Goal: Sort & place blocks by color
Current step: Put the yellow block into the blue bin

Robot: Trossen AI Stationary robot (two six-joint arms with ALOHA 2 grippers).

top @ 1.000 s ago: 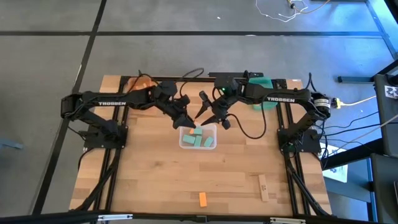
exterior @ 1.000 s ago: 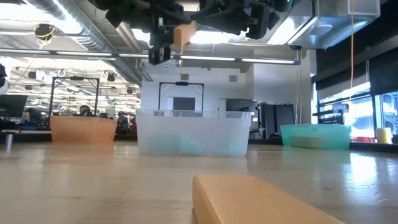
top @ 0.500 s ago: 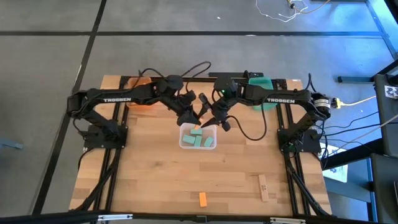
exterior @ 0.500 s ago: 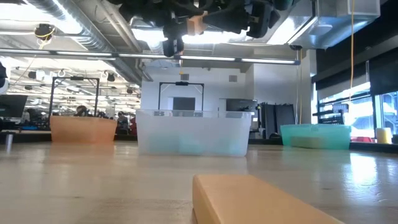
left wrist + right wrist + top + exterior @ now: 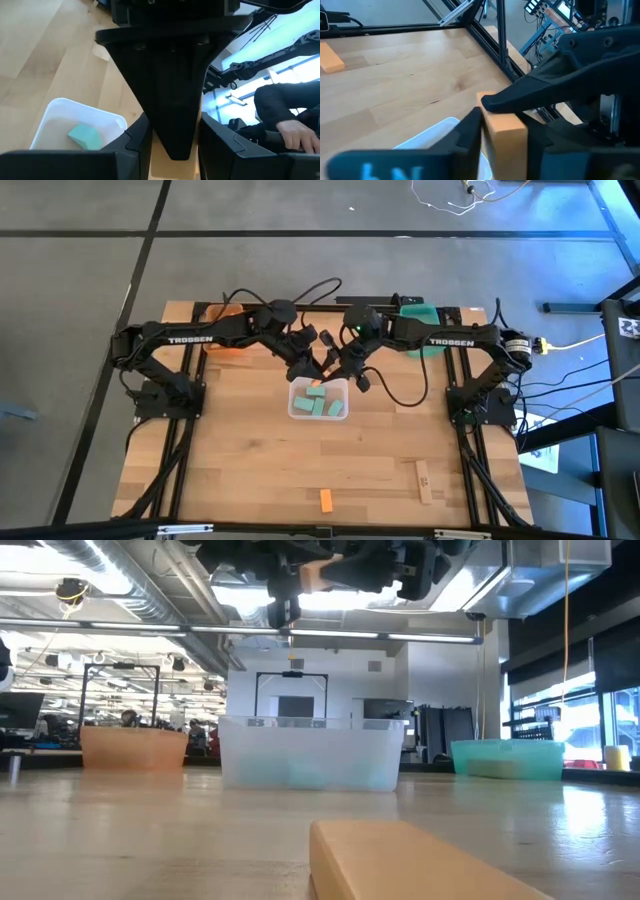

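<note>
Above the clear tray (image 5: 319, 400) at table centre, both grippers are meeting around one orange block (image 5: 504, 139). Right gripper (image 5: 504, 137) is pinching it, fingers snug on both faces; block is matte, square-edged, rectangular. Left gripper (image 5: 307, 366) is sitting nose-to-nose with it, one dark wedge-shaped finger (image 5: 540, 90) lying over the block's top; can't tell if its jaws are actually gripping.

Clear tray is thin translucent plastic with rounded corners, holding several mint green blocks (image 5: 322, 404) lying loose; one is showing in the left wrist view (image 5: 84, 137). Orange tray (image 5: 133, 748) and teal tray (image 5: 506, 757) are sitting at the back edge, well apart either side of the clear one.

Table (image 5: 250, 470) is light wood planking, smooth, with visible grain. Near the front edge, another orange block (image 5: 326, 500) and a tan wood block (image 5: 423, 481) are lying flat, well apart from each other, with bare wood around them. Black frame rails are running along both sides.

Beyond the table, an open workshop with ceiling ducts and strip lights is showing; a person's sleeve and hand (image 5: 295, 134) are appearing in the left wrist view.
</note>
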